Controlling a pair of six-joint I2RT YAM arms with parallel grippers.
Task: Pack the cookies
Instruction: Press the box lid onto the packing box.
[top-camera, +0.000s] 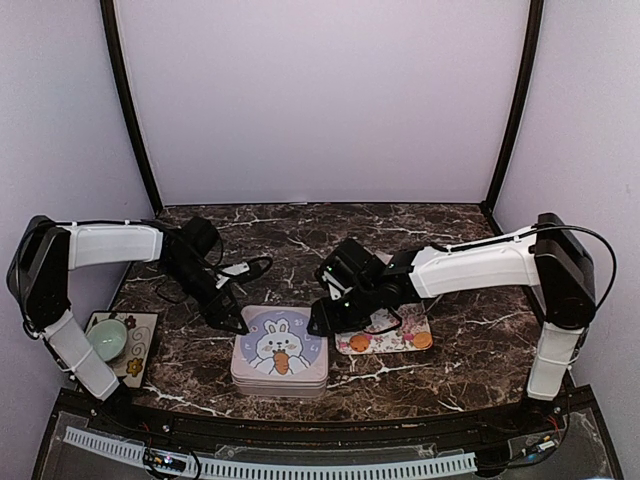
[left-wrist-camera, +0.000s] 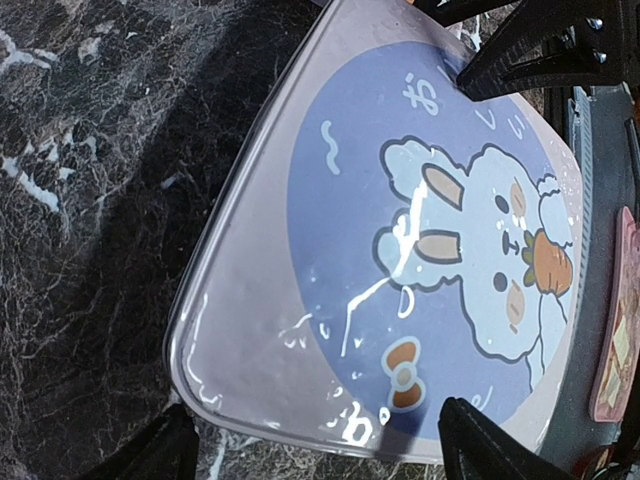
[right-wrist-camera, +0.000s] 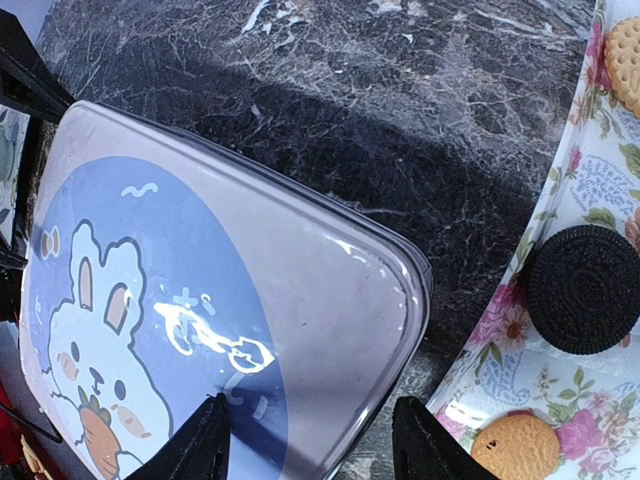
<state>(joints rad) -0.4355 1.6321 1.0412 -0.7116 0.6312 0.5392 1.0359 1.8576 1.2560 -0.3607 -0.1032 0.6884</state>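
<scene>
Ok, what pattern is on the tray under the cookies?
The tray is floral, pink flowers and green leaves on white; clearest in the right wrist view.

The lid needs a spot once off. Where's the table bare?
Bare: table's back strip behind the arms; between cup and tin; right of the tray. Crowded: around the tin, left gripper and right gripper flanking it, tray close.

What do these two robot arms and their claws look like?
The left arm and right arm match: smooth white shells between bulky black joints, with thin black cables looping alongside. The left gripper and right gripper are all black, each ending in two angular, tapering fingers. No markings are legible.
</scene>
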